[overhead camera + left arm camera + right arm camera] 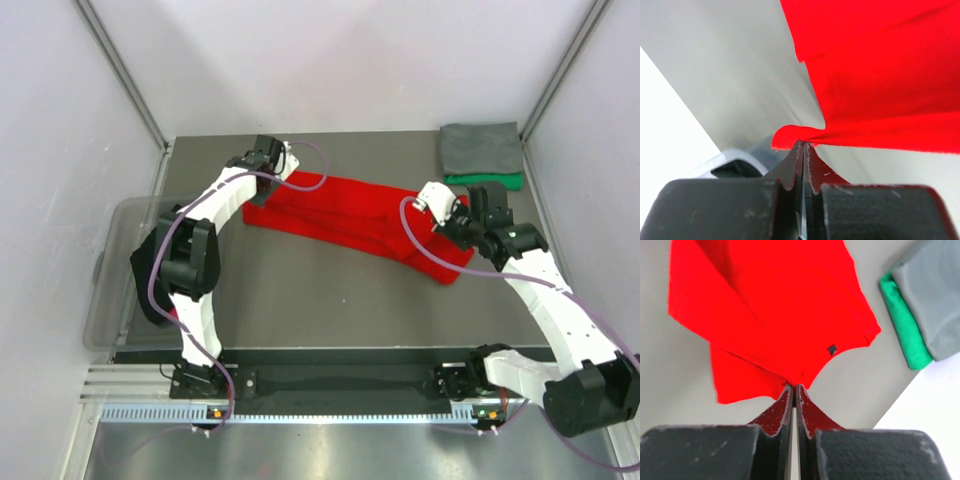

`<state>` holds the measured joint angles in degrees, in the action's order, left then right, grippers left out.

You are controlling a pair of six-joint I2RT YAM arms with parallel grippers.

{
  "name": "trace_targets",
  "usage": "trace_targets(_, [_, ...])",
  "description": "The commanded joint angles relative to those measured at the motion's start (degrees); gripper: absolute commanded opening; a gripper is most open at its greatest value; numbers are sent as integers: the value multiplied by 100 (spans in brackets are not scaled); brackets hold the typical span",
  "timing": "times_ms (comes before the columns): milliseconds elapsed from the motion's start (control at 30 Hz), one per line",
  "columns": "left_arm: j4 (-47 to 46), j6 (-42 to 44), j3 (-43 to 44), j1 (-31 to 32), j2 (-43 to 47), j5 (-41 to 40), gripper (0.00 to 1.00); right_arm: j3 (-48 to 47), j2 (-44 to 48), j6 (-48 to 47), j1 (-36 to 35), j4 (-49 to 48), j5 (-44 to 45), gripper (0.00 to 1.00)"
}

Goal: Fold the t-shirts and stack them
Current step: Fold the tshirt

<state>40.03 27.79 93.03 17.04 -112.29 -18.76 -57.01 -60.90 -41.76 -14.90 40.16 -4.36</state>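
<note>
Red shirt (350, 225) lies as a long folded band across mid tabletop (300, 300). It is pinched at both ends, presumably so the next fold moves evenly. Left jaws are clenched on its far-left corner, right jaws on its right end. Left arm (215, 200) is stretched forward and low; right arm (540, 280) bends inward. Grey shirt (482, 147) sits on the green shirt (485, 181) at the far right, likely the stack.

Bright red cloth t-shirt (355, 225): long folded band, each end pinched in closed jaws. Grey cloth t-shirt (481, 148) folded atop green cloth t-shirt (485, 181), beyond right jaws.
</note>
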Motion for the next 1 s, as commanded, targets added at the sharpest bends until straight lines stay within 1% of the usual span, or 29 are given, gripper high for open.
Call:
trace_targets(0, [-399, 165, 372, 19, -205, -101, 0, -363, -412, 124, 329, -483, -152, 0])
trace_targets(300, [-724, 253, 865, 19, -864, -101, 0, -925, -1651, 265, 496, -993, -232, 0])
trace_targets(567, [-769, 262, 1436, 10, -1348, -189, 0, -1488, -2496, 291, 681, -1274, -214, 0])
trace_targets(800, [-769, 271, 1630, 1, -1638, -321, 0, -2050, -3304, 326, 839, -1344, -258, 0])
trace_targets(967, [-742, 253, 1630, -16, -1664, -347, 0, -2252, -3603, 361, 848, -1397, -241, 0])
